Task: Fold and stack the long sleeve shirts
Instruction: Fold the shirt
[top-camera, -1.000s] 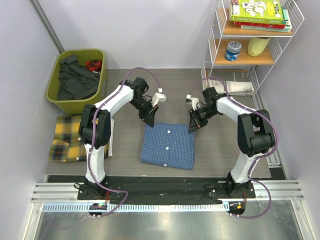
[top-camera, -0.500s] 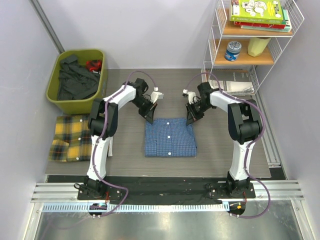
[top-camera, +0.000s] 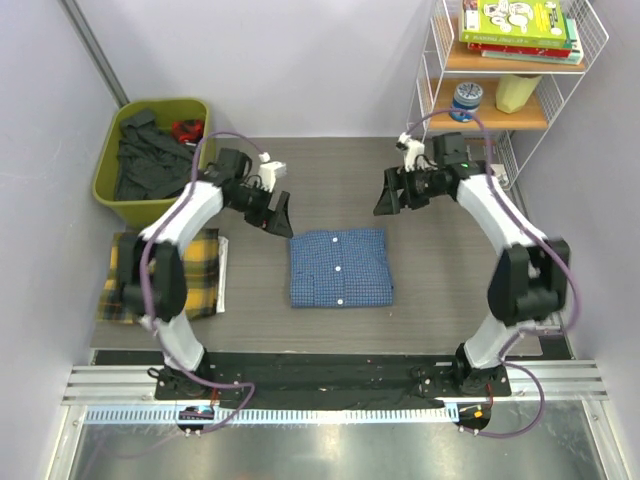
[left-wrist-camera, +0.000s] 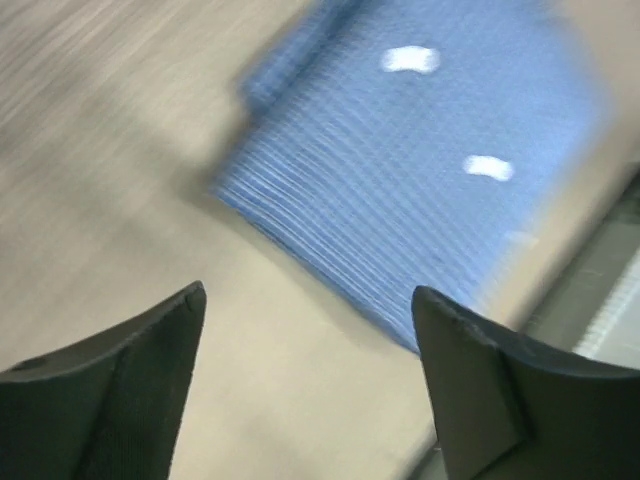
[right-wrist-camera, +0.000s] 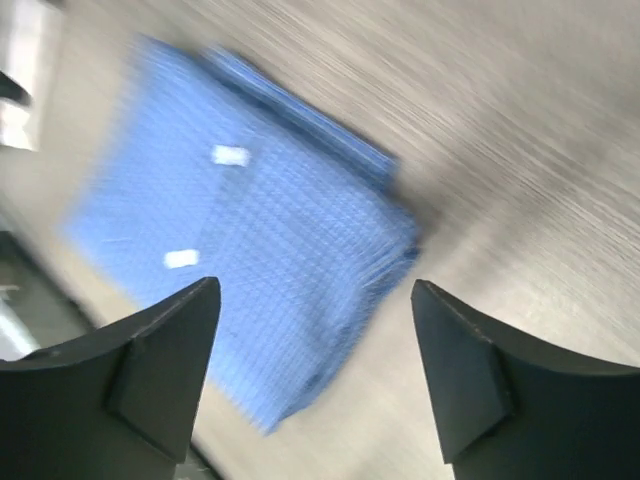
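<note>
The blue fine-check shirt (top-camera: 340, 267) lies folded into a rectangle in the middle of the table, buttons up. My left gripper (top-camera: 280, 214) hovers off its far left corner, open and holding nothing. My right gripper (top-camera: 385, 194) hovers past its far right corner, also open and empty. In the left wrist view the blurred blue shirt (left-wrist-camera: 420, 160) lies beyond the left gripper (left-wrist-camera: 308, 290), with bare table between the fingers. The right wrist view has the blue shirt (right-wrist-camera: 250, 240) below the right gripper (right-wrist-camera: 315, 283). The yellow plaid shirt (top-camera: 135, 285) lies at the table's left, partly behind my left arm.
A green bin (top-camera: 110, 195) of dark clothes stands at the back left. A white wire shelf (top-camera: 425, 90) with books, a can and a cup stands at the back right, a notebook (top-camera: 478, 176) on its lowest level. A white sheet (top-camera: 222, 275) lies beside the yellow shirt.
Both grippers were shut at the blue shirt's far edge; they have opened, let go and swung outward and back. The shirt now lies flat and squared.
</note>
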